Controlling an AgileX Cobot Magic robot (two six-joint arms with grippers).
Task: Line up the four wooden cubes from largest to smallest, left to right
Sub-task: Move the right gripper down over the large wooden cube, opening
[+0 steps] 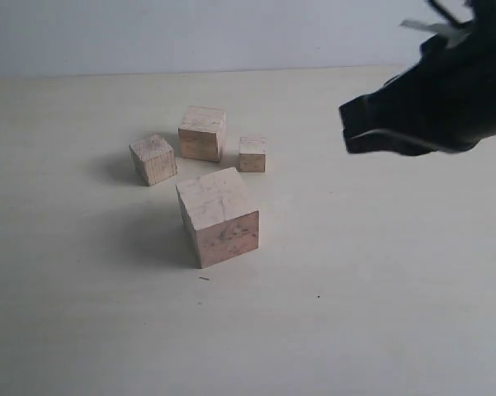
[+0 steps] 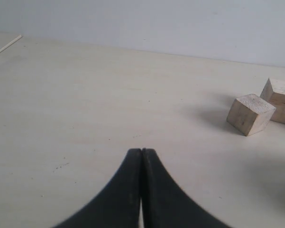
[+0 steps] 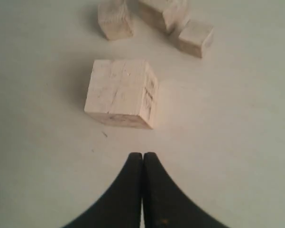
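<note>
Surface: pale and bare, it is carrying the whole cluster left of centre in the exterior view. No sorted row is showing yet.
Right hand: it is hanging above the surface with its jaws pressed together, gripping nothing. It is pointing toward the biggest cube, which looks like the approach for a first pick. The jaws will need opening wide for that.
Left hand: it is held well above the surface with its jaws closed and empty, well apart from the cubes. It is probably keeping clear of the other arm's work.
Biggest cube: it is standing flat at the front of the cluster, apart from the rest. It belongs at the left end of the row.
Second cube: it is standing at the back, behind the biggest.
Third cube: it is standing left of the second cube, turned at an angle and not touching it.
Smallest cube: it is standing just beside the second cube on the right. It belongs at the right end of the row.
Writing: none is showing. The faces are carrying only grain and speckles.
</note>
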